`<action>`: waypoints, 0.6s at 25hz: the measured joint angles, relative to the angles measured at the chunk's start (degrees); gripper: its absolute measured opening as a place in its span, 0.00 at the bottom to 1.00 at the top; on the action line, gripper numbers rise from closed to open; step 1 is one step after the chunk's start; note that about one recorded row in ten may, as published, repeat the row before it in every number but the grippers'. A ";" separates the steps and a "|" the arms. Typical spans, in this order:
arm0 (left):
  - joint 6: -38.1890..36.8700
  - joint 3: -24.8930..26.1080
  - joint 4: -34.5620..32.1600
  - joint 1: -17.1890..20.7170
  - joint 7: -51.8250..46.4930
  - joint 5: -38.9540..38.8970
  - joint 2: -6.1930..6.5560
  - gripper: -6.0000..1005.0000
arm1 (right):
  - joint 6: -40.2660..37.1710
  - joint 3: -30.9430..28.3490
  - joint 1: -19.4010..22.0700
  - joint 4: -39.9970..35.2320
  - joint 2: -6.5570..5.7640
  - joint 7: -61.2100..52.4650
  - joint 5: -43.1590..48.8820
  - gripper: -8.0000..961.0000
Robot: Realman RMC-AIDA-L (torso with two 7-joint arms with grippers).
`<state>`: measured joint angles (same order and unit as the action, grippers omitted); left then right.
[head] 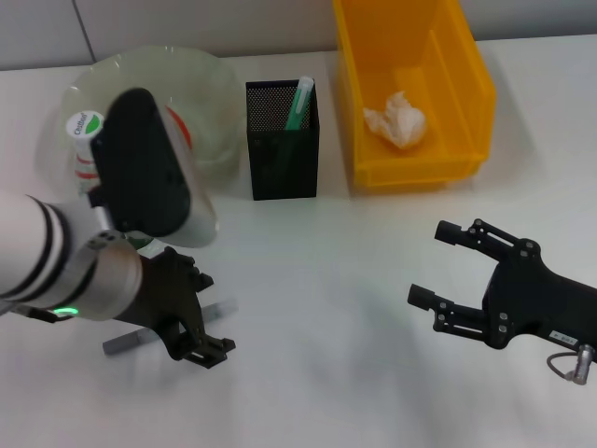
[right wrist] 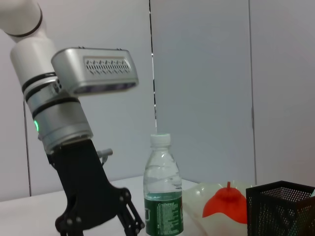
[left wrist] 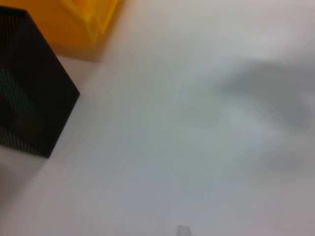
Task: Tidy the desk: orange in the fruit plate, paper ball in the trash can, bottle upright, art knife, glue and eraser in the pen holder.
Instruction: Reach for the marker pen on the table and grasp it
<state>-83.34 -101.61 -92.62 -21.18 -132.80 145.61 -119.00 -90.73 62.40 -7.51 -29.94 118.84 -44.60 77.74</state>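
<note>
A grey art knife [head: 122, 343] lies flat on the white desk near the front left. My left gripper [head: 207, 317] hangs open just over it, fingers to either side. The orange [right wrist: 225, 201] sits in the pale green fruit plate [head: 210, 89], mostly hidden by my left arm in the head view. The bottle [head: 84, 140] stands upright beside the plate. A green glue stick [head: 300, 101] stands in the black mesh pen holder [head: 281, 145]. The paper ball [head: 396, 121] lies in the yellow trash can [head: 462, 84]. My right gripper [head: 426, 263] rests open at the front right. The eraser is out of view.
The pen holder [left wrist: 24, 83] and a corner of the trash can [left wrist: 74, 19] show in the left wrist view above bare white desk. The right wrist view shows my left gripper [right wrist: 98, 223], the bottle [right wrist: 162, 196] and the pen holder [right wrist: 280, 209] against a grey wall.
</note>
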 joint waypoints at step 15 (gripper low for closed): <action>-0.89 -2.33 6.94 -5.23 -7.46 4.70 -0.08 0.68 | 2.26 0.00 -2.87 3.55 -0.44 0.19 0.50 0.87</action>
<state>-84.23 -103.93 -85.69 -26.41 -140.26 150.31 -119.08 -88.47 62.40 -10.38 -26.39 118.39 -44.41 78.24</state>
